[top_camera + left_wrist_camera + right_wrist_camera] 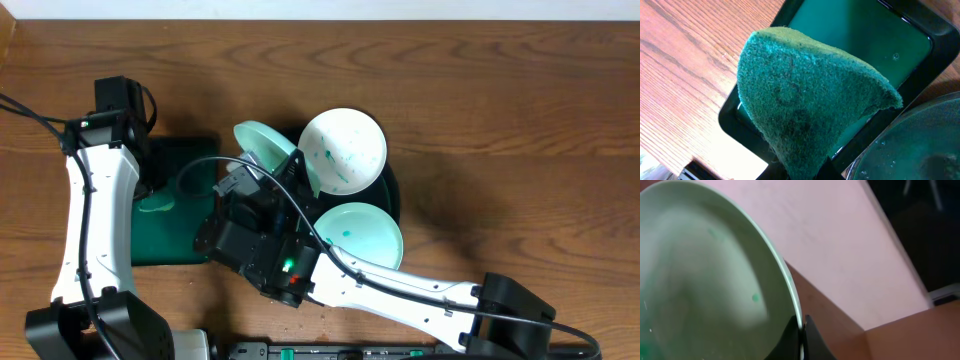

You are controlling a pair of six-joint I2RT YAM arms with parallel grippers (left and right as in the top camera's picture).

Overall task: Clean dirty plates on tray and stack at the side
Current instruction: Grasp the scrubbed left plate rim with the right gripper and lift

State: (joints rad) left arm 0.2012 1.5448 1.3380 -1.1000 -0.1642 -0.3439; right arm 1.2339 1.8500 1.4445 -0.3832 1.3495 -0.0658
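The round dark tray lies at mid-table. One teal-tinted plate lies flat on it. A white plate with green specks sits tilted at the tray's far side. A third plate, pale teal, stands steeply tilted at the tray's left edge. My right gripper is shut on its rim; the right wrist view shows the jaws pinching the rim of this plate, which has green spots inside. My left gripper is shut on a green scouring pad over the rectangular tray.
A rectangular dark-green tray lies left of the round tray and also shows in the left wrist view. A round dark-green shape with droplets shows at its edge in that view. The right arm crosses the front of the table.
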